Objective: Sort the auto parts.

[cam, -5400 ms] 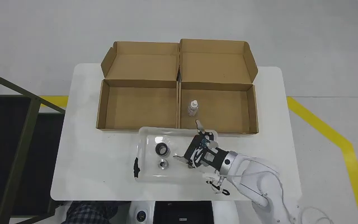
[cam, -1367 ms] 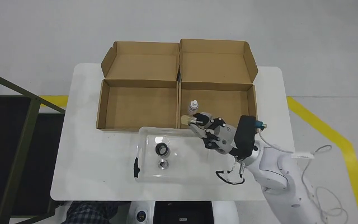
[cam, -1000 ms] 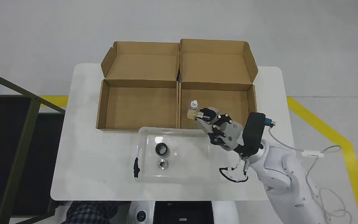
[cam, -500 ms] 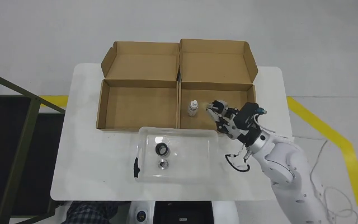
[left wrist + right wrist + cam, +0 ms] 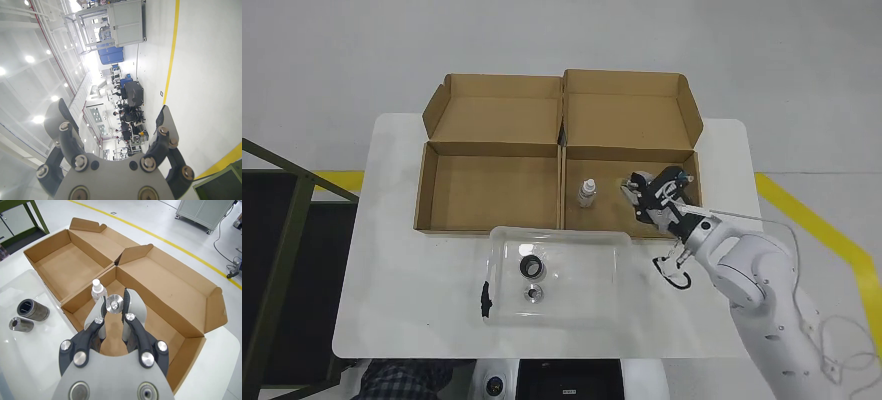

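- White table (image 5: 402, 300) carries a clear tray (image 5: 504, 240) on its near side and two open cardboard boxes behind it, left box (image 5: 487, 190) and right box (image 5: 170, 294), touching side by side
- Right gripper (image 5: 114, 300) hangs over the right box, clamped on a small metal disc (image 5: 114, 306), just beside the bottle (image 5: 98, 291) that stands upright in that box, near the wall shared with the left box
- Left gripper (image 5: 113, 121) is spread wide with nothing between its fingers, aimed away from the table into the hall
- Progress, as I judge it, is less than half: the bottle is sorted, and the disc is over its box but not yet let go
- Left to sort: a bushing (image 5: 533, 267) and a smaller sleeve (image 5: 532, 293) lie near each other in the tray, and a black part (image 5: 485, 298) sits at the tray's outer edge; I cannot tell whether inside or on the table
- No part shows in the left box
- Around the table: pale grey floor, a yellow line (image 5: 812, 220) and a green frame (image 5: 282, 200) beside the table; farther off, a bright hall with ceiling lights and workstations
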